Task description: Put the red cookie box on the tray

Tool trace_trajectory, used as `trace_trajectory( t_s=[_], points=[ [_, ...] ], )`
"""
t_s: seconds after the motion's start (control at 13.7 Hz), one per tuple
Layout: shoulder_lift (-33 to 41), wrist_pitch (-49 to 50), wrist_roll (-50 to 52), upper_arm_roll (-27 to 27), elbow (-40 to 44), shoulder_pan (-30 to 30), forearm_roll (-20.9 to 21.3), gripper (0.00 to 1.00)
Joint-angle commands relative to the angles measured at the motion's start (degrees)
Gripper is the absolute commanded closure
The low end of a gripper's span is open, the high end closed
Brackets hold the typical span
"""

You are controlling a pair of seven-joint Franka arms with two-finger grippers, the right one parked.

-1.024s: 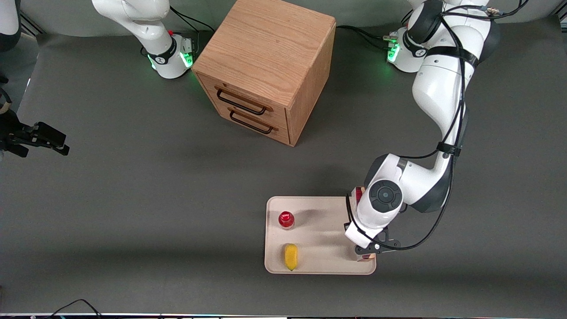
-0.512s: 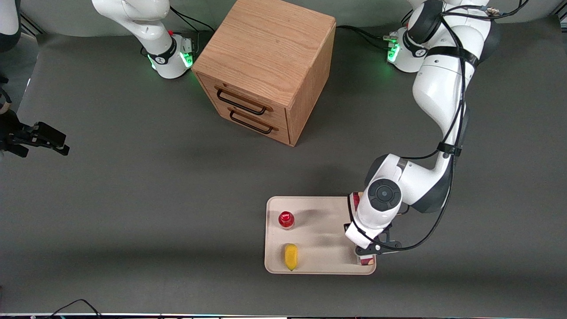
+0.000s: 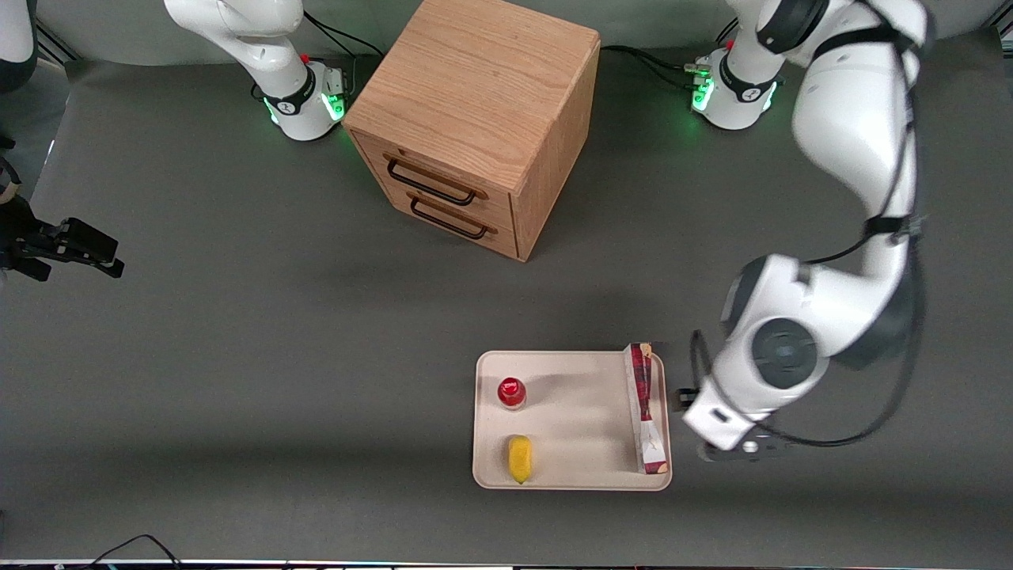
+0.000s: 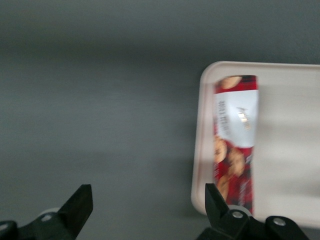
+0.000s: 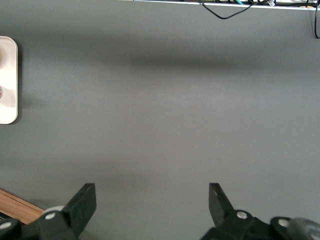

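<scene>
The red cookie box (image 3: 646, 408) is lying flat in the tray (image 3: 570, 419), along the rim at the working arm's end, with its long axis running toward and away from the front camera. The hand (image 4: 147, 212) is hanging over the bare bench (image 3: 237, 356) just beside that end of the tray, fingers spread wide and holding nothing. The box is apart from the hand.

Handling judgement: the box is looking like thin cardboard (light, fairly stiff along its length, easily crushed across its narrow faces). Should a regrasp be needed, the best hold would be across the narrow width near mid-length, with modest squeeze.

Markings: the lid is showing a red plaid pattern, cookie pictures and a white patch near one end. Script on that patch is present but not readable.

A small red-capped bottle (image 3: 511, 392) and a yellow item (image 3: 519, 458) are sharing the tray, well apart from the box.
</scene>
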State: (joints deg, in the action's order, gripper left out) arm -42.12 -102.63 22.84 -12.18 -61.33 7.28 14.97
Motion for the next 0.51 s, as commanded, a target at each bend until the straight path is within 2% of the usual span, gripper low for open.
trace_trajectory(
  t_s=[0.0, 0.22, 0.44],
  points=[
    [12.03, 1.90, -7.86, 2.50, -10.35, -3.84, -4.67, 0.00],
    [20.57, 7.07, -16.05, 10.05, -13.89, -3.59, -10.21, 0.00],
    [26.55, 11.64, -18.09, 12.43, -14.95, -3.85, -10.57, 0.00]
  ],
)
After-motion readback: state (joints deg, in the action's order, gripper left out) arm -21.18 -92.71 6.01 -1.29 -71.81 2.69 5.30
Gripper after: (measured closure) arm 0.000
